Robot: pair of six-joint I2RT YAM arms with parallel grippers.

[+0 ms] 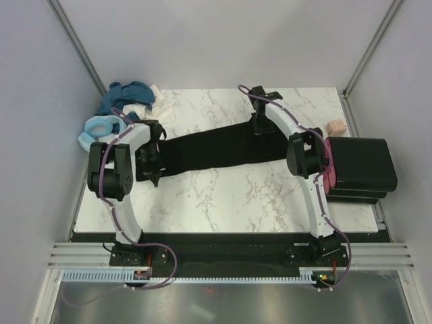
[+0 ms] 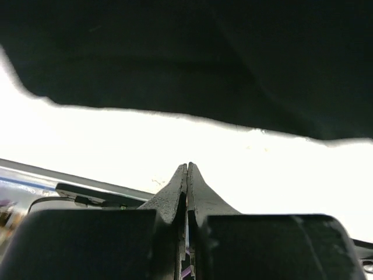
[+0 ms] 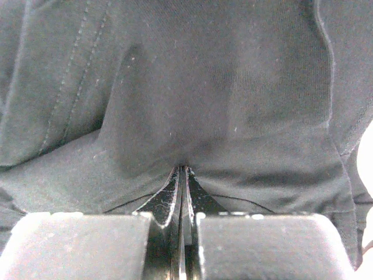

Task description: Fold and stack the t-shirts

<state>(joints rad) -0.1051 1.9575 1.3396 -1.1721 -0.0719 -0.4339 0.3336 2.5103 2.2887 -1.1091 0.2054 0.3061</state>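
Note:
A black t-shirt (image 1: 216, 152), folded into a long band, lies across the middle of the marble table (image 1: 223, 199). My right gripper (image 1: 260, 128) is at the band's far right edge. In the right wrist view it (image 3: 183, 169) is shut, with the black cloth (image 3: 221, 87) bunched at its tips. My left gripper (image 1: 154, 177) is at the band's left end, pointing toward the near side. In the left wrist view it (image 2: 187, 166) is shut with nothing between the jaws, over bare table, and the shirt's edge (image 2: 192, 58) lies just beyond.
A loose pile lies at the back left: a teal-blue shirt (image 1: 125, 94), a white one (image 1: 152, 108) and a light blue one (image 1: 98, 128). Folded black shirts (image 1: 358, 169) are stacked at the right edge with pink cloth (image 1: 329, 179) showing. A small pinkish-beige block (image 1: 335, 126) sits behind them.

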